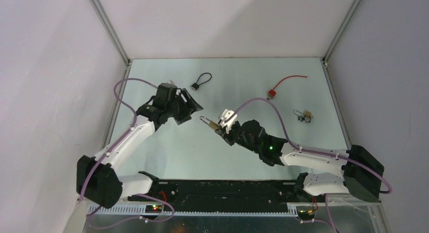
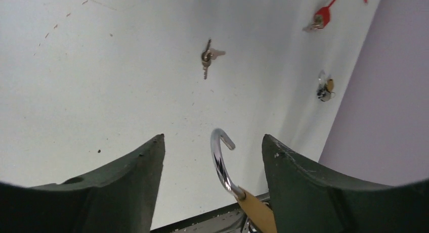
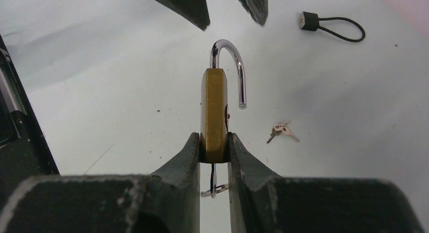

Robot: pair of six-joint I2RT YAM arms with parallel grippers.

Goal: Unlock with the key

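Observation:
My right gripper point(image 3: 213, 138) is shut on a brass padlock point(image 3: 213, 106) and holds it above the table, also seen from the top view point(image 1: 212, 125). Its silver shackle point(image 3: 236, 61) stands open, with one end free. A key with a ring point(image 3: 212, 181) hangs in the padlock's bottom, between my fingers. My left gripper point(image 2: 212, 138) is open and empty, facing the shackle point(image 2: 219, 159), which sits in line with the gap between its fingers without touching them. In the top view the left gripper point(image 1: 192, 110) is just left of the padlock.
A loose pair of keys point(image 3: 281, 131) lies on the table near the padlock. A black cable lock point(image 1: 201, 81) lies at the back, a red cable lock point(image 1: 283, 86) at the back right, and a small lock with keys point(image 1: 303, 117) at the right.

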